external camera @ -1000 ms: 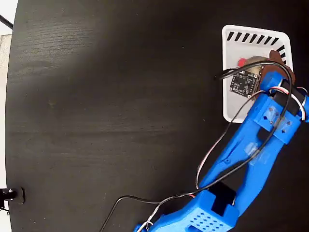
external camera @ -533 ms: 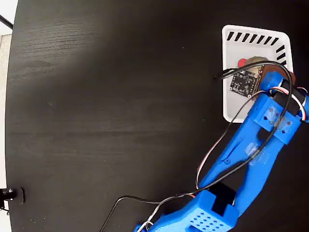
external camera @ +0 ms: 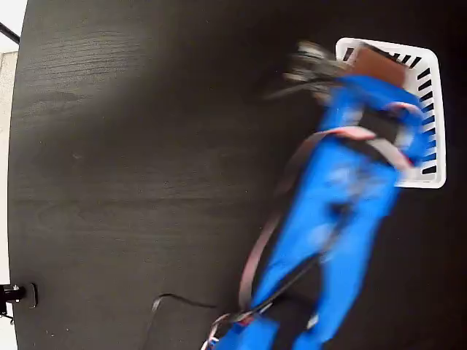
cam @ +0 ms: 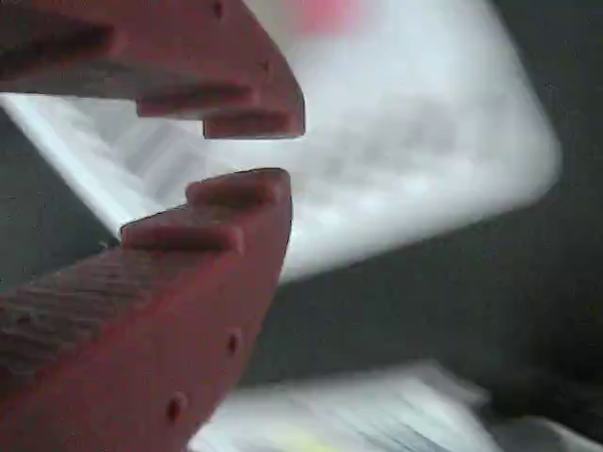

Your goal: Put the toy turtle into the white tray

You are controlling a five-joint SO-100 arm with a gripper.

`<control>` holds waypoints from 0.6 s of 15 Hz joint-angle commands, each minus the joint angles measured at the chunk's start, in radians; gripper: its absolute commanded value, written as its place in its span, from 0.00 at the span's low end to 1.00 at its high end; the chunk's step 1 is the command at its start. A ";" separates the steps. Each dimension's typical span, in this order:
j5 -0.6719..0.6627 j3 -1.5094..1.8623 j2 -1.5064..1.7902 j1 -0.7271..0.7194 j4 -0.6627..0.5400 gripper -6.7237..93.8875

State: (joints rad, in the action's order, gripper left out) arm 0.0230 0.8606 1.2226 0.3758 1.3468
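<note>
The white tray lies at the upper right of the black table in the fixed view, with the motion-blurred blue arm across its middle. My gripper shows as a brown smear over the tray's upper rim. The toy turtle is hidden behind the arm in this view. In the wrist view my red-brown gripper is open by a narrow gap with nothing between the fingers. The tray is a white blur behind the fingers, and a pink smudge at its top edge looks like part of the turtle.
The black table ends along the left of the fixed view, where a small black clamp sits at the lower corner. A dark cable trails from the arm's base. A pale blurred shape fills the wrist view's bottom.
The arm has swung fast to the left and up the picture, smearing in the frame. The turtle, seen in the tray under the gripper before, is now covered by the arm.
</note>
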 commanded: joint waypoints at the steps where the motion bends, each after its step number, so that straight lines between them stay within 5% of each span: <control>1: 0.069 0.218 0.296 -0.179 -0.060 0.07; 4: 0.110 0.618 0.528 -0.345 -0.164 0.07; 9: 0.002 1.465 1.046 -0.397 -0.480 0.07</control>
State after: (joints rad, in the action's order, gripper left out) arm 0.0322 2.1292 2.0632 0.0015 0.9127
